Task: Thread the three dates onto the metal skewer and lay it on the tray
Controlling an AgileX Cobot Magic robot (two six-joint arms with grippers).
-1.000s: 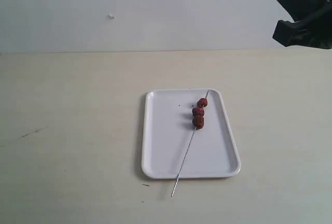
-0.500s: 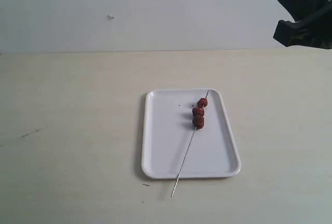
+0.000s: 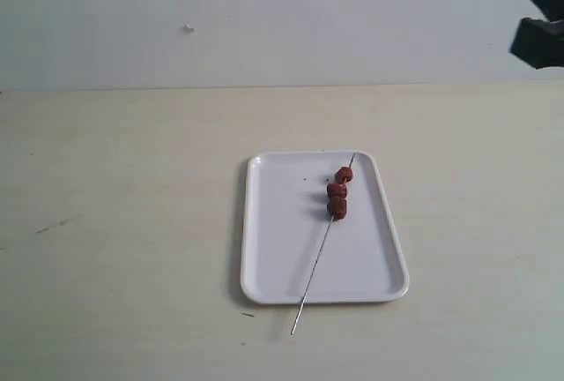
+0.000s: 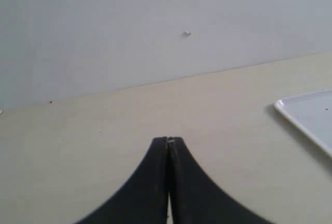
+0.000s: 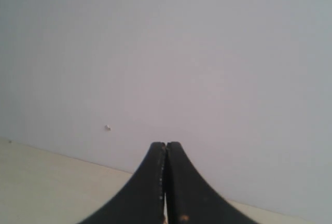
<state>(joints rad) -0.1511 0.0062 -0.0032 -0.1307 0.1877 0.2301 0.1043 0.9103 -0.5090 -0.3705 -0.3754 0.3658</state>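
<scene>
The white tray (image 3: 273, 249) lies flat on the table in the exterior view. Across it lies the thin metal skewer (image 3: 315, 266), running from the far rim and sticking out over the near rim. The three dates (image 3: 337, 192) sit threaded close together on its far half. No gripper touches them. My left gripper (image 4: 167, 140) is shut and empty above bare table, with a corner of the tray (image 4: 311, 117) off to its side. High up and facing the wall, my right gripper (image 5: 165, 144) is also shut and empty. Only the right arm's black end (image 3: 539, 44) shows at the exterior view's top right edge.
The beige table (image 3: 132, 222) runs back to a pale grey wall (image 3: 264, 19) that carries a small white speck (image 3: 188, 28). A few faint dark marks (image 3: 53, 224) lie on the table at the left.
The right arm's black end has drawn off to the right, now mostly out of the exterior view. The tray, skewer and dates have not moved.
</scene>
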